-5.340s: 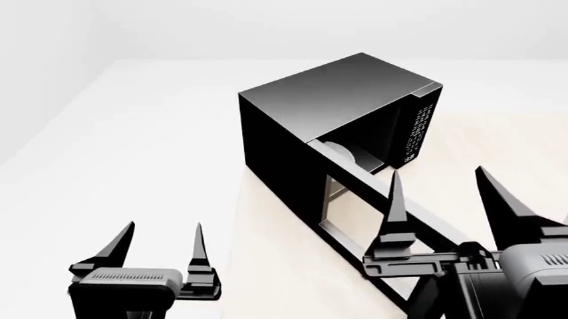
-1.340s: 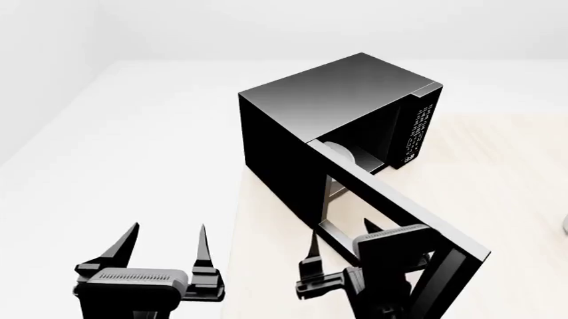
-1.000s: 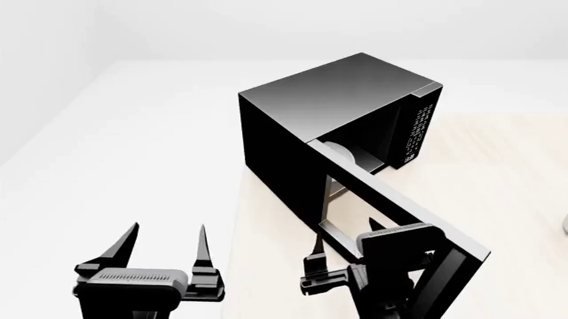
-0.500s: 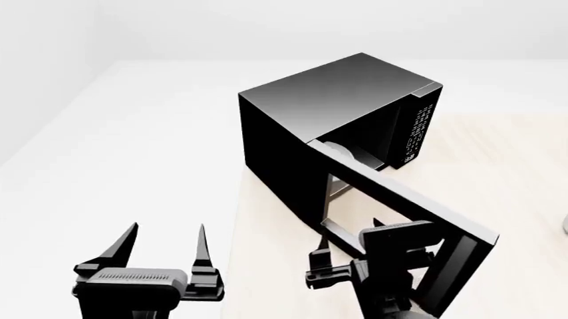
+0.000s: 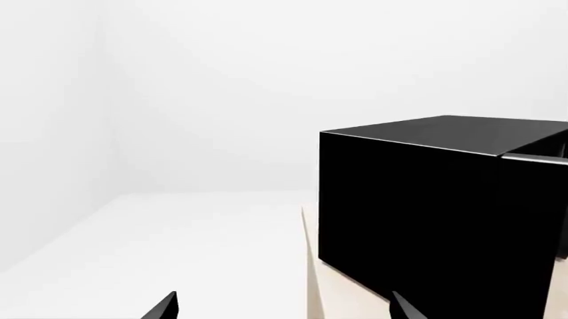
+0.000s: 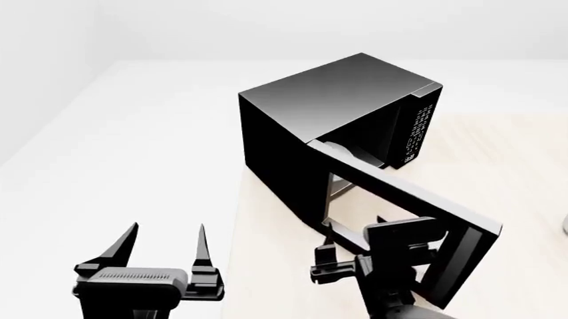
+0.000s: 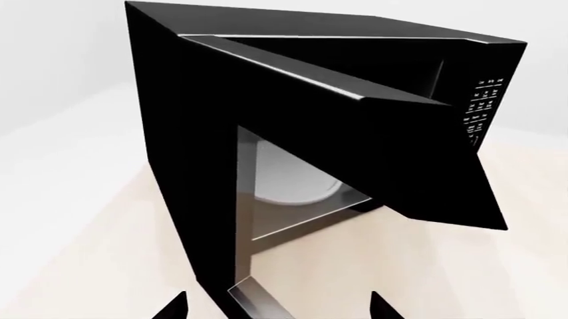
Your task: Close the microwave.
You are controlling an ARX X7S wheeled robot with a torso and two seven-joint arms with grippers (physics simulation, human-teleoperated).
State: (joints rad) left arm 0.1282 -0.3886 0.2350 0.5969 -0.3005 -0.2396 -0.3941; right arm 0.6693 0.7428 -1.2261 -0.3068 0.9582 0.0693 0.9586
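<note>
Both end effectors open: left (image 6: 162,247) low, right (image 6: 352,240) low too, fingers spread.

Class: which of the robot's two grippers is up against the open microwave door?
The right gripper: it sits at the outer face of the microwave's open door. The left gripper hangs apart, over bare floor.

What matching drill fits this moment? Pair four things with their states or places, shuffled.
Things:
1. microwave door
2. left gripper
3. right gripper
4. white plate

States or places:
A. inside the oven cavity
B. against the door's outer face
C. partly open
D. open, apart from the microwave

Pairs: 1-C, 2-D, 3-B, 4-A
</note>
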